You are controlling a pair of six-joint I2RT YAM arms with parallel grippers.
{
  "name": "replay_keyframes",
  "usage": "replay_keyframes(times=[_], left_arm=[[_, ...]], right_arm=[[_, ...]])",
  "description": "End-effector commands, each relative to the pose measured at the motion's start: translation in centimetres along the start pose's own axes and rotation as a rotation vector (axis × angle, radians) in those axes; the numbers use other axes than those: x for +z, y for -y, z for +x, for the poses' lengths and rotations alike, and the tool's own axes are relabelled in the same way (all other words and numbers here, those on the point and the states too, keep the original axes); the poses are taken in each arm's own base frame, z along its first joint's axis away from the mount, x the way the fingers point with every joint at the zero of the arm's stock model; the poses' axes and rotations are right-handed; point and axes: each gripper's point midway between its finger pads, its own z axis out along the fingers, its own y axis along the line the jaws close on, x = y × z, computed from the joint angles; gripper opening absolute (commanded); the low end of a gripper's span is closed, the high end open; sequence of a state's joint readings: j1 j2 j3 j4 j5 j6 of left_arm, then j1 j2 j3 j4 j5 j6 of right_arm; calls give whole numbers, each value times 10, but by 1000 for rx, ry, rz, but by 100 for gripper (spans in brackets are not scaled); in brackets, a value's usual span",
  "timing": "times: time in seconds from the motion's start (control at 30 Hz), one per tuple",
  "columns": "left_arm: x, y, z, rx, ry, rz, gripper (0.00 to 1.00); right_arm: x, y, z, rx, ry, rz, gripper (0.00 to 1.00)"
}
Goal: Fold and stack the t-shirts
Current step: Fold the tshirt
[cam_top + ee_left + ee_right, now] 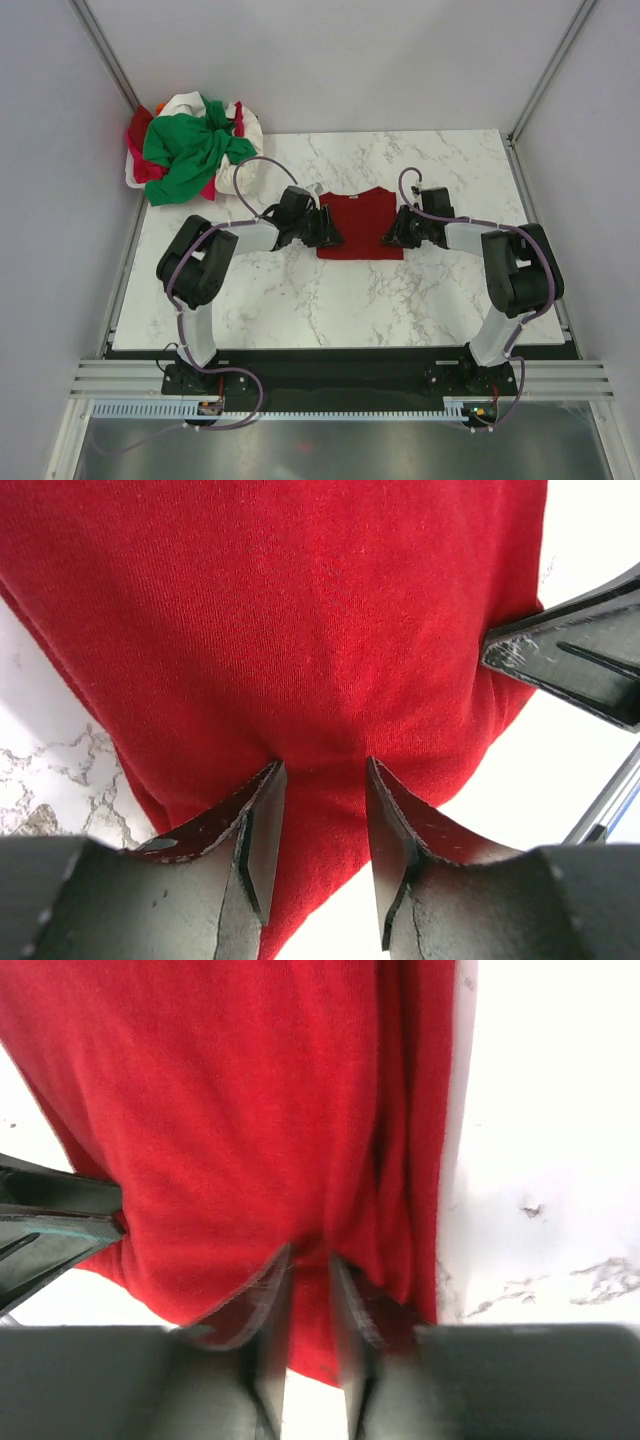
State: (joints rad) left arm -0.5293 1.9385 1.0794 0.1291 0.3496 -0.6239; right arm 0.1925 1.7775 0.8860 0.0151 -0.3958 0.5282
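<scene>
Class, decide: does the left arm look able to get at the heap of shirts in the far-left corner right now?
Probably yes. Bare table leads to the heap, and the left gripper is already letting go of the dark red t-shirt.

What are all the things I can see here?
dark red t-shirt: one, dark red, middle of the table
green t-shirt: one, bright green, top of the heap at the far left corner
white t-shirt: one, white, same heap
pinkish-red t-shirt: one, pinkish-red, same heap
table: one, white marble, under everything
left gripper: one, black, opening over the dark red t-shirt's left side
right gripper: one, black, opening over its right side
</scene>
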Motion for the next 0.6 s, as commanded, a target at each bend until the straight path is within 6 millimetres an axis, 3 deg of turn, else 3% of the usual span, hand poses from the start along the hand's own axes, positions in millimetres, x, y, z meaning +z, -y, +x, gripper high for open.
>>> replay_keyframes(times=[0.0,0.07,0.1,0.17,0.2,0.3,0.37,0.43,0.47,0.57], left_arm=[[-11,-11,-10,21,7,-84,47],[-21,1,-22,47,24,-79,49],[-27,15,-35,66,50,-54,51],[-48,38,-52,100,95,-18,64],[-58,50,-65,118,130,0,69],[-95,78,-89,171,214,29,83],[-125,93,-99,215,273,36,91],[-146,96,-103,251,308,22,95],[-166,102,-105,267,339,22,95],[-190,90,-99,286,375,-45,97]], right_arm=[[-1,27,12,-6,-52,130,35],[-11,11,-6,-33,-24,105,46],[-23,-7,-26,-61,17,78,59],[-38,-32,-44,-92,46,27,70],[-54,-51,-64,-113,85,-2,77],[-88,-81,-90,-149,162,-31,85],[-107,-90,-94,-167,204,-35,88],[-116,-84,-88,-164,210,-2,89],[-119,-79,-84,-161,210,19,90],[-121,-48,-54,-132,181,111,90]])
